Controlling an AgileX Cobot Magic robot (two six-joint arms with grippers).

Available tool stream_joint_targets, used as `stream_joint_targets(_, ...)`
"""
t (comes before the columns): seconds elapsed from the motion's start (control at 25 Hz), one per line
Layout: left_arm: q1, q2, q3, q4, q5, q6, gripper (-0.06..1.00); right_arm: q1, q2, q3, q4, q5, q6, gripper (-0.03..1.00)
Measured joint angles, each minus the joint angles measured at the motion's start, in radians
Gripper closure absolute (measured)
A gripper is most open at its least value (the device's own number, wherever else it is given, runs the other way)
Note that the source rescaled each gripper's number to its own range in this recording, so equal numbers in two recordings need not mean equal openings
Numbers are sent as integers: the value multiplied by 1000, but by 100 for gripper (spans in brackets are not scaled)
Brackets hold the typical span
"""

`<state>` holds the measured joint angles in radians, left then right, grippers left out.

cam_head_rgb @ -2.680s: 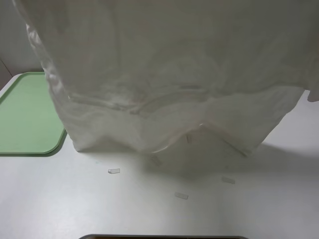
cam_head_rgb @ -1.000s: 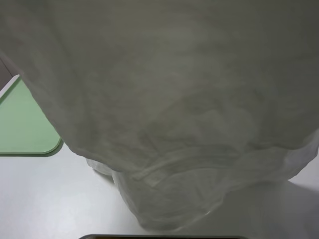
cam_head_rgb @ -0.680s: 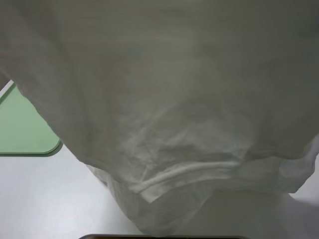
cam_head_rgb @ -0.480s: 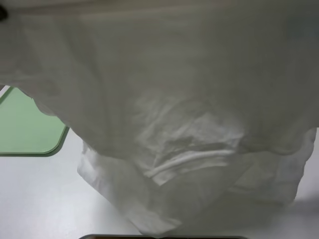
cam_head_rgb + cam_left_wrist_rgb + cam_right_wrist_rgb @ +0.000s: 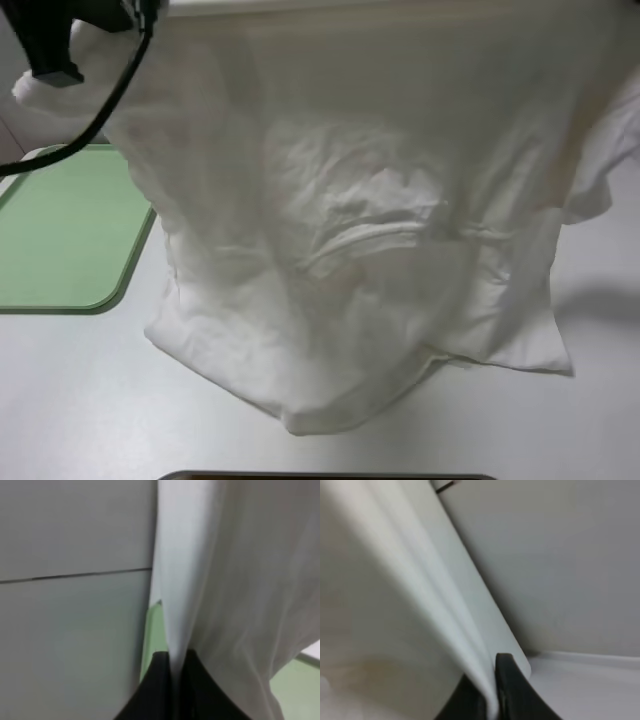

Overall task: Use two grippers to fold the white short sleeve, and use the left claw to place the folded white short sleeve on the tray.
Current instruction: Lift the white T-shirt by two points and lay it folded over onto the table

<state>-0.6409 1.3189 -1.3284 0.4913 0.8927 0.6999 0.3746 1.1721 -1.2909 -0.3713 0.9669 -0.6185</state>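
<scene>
While the tray [image 5: 60, 240] lay at the left end of the counter [image 5: 90, 410], the left hand [image 5: 175, 657] above it was pinched shut on one top corner of the shirt [image 5: 380, 230]. The shirt hung as a wide sheet, top edge running across, its lower part heaped on the counter just right of the tray. The right hand [image 5: 489, 680] clamped the other corner, farther from the tray.
</scene>
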Motion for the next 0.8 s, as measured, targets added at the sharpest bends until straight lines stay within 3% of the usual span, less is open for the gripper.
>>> stream_joint_targets(0.12, 87, 79, 0, 0, -151, 0, 94, -109, 108, 0, 59, -168, -1, 97)
stream_joint_targets(0.44, 207, 290, 0, 14, -400, -3, 94, -164, 315, 0, 27, -391, -1, 97)
stream_joint_targets(0.8, 256, 402, 6, 36, -525, -11, 94, -170, 500, 0, -39, -594, -1, 97)
